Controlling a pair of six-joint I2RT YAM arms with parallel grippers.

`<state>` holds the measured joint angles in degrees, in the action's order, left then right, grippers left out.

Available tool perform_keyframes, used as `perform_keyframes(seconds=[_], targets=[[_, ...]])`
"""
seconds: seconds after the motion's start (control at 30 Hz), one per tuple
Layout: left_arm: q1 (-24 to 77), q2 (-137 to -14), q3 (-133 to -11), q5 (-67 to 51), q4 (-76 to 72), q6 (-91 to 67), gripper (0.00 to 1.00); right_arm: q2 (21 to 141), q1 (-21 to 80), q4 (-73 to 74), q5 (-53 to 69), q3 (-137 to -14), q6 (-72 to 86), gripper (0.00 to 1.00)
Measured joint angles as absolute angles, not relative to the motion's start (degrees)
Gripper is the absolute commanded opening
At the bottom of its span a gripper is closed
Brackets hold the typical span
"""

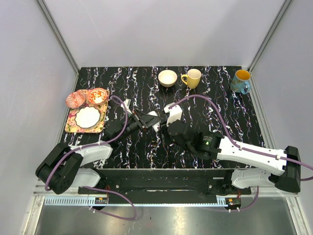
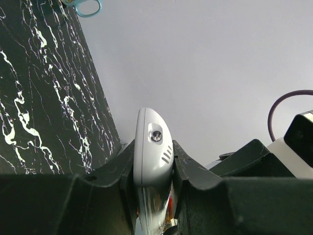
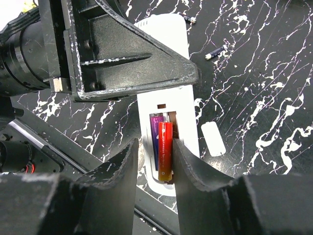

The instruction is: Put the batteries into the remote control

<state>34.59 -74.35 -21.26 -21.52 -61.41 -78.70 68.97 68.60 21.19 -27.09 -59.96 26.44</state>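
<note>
My left gripper point(image 2: 153, 166) is shut on the white remote control point(image 2: 152, 152) and holds it on edge above the table. In the right wrist view the remote point(image 3: 168, 103) shows its open battery bay. A red-orange battery point(image 3: 165, 149) lies in the bay beside a purple-blue battery point(image 3: 156, 142). My right gripper point(image 3: 155, 161) straddles the bay, its jaws narrowly apart. The right finger is against the red-orange battery and the left finger is clear of it. Two more loose batteries point(image 3: 215, 52) lie on the table beyond. In the top view both grippers meet at mid-table point(image 1: 156, 125).
The white battery cover point(image 3: 213, 138) lies on the table right of the remote. A cream bowl point(image 1: 167, 78), a yellow mug point(image 1: 192, 78) and a blue mug point(image 1: 241, 81) stand along the back edge. A tray point(image 1: 71, 126) with a plate and small dishes sits at the left.
</note>
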Motion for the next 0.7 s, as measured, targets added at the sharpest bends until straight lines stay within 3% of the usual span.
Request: perform_keyframes(seconds=[0.7], targets=[[36.7,-78.5,-20.1,-19.7,-67.0,-83.0,0.00,68.9,68.6,23.1,-29.5,-60.2,25.8,0.26]])
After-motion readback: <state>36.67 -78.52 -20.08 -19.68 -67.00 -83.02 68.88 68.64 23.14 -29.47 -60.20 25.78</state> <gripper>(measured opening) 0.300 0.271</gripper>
